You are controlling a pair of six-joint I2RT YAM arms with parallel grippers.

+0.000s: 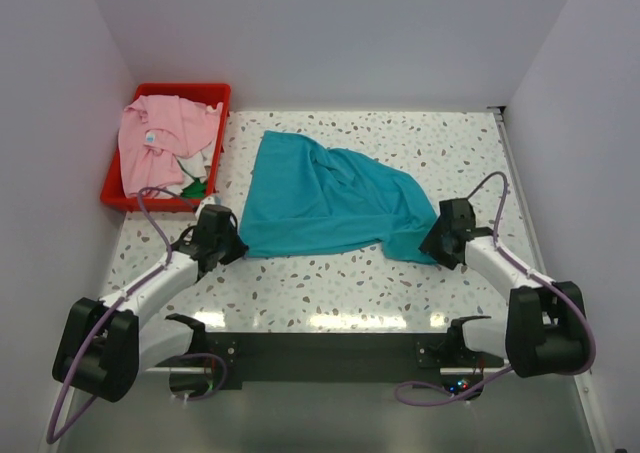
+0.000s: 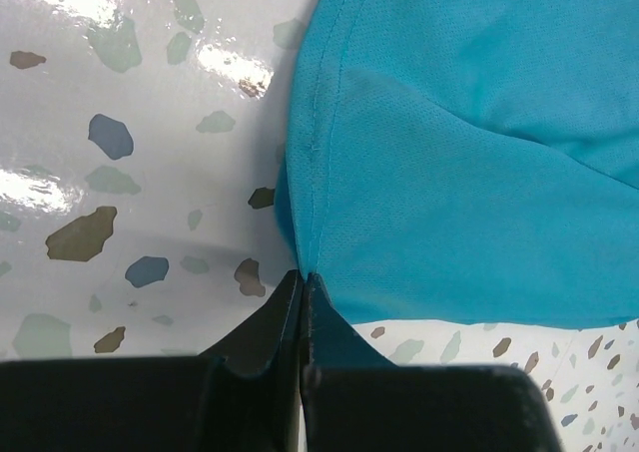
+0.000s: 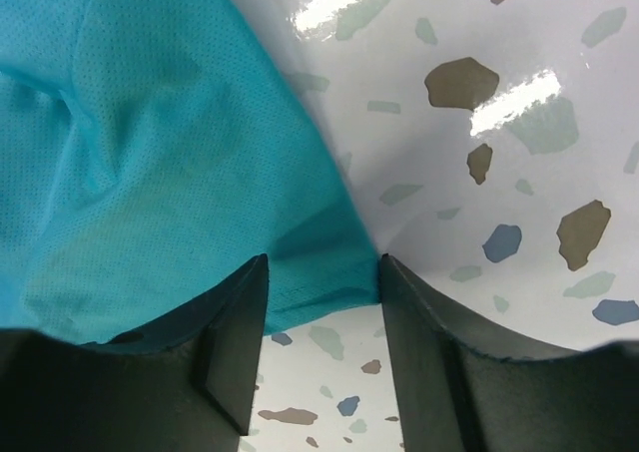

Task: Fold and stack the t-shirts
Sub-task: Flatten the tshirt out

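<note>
Left tool [image 2: 303, 280]: clenched, jaws pressed together with no gap. The hem of the teal shirt [image 1: 330, 198] runs straight into the tips and looks pinched there. It sits low at the shirt's near-left corner.

Right tool [image 3: 319, 272]: released, jaws standing apart. The shirt's near-right corner lies between the two fingers [image 3: 235, 332], and the cloth fills the gap at the tips. It sits low on the tabletop [image 1: 350, 283].

Teal shirt: one item, unfolded. It is spread across the middle of the tabletop between the two tools, rumpled, with creases gathering toward the right side. The near edge is wider than the far edge.

Pink shirt [image 1: 160, 138]: one item, bunched in the bin [image 1: 215, 98] and heaped toward its left side. A small label [image 1: 152, 138] shows at the neck.

Bin: red plastic, at the far-left corner of the tabletop, near the teal shirt but apart from it. It also holds a white and green item [image 1: 197, 180] at its near end, partly under the pink shirt; what it is cannot be told.

Tabletop: glossy white with scattered coloured flecks, walled on three sides.
</note>
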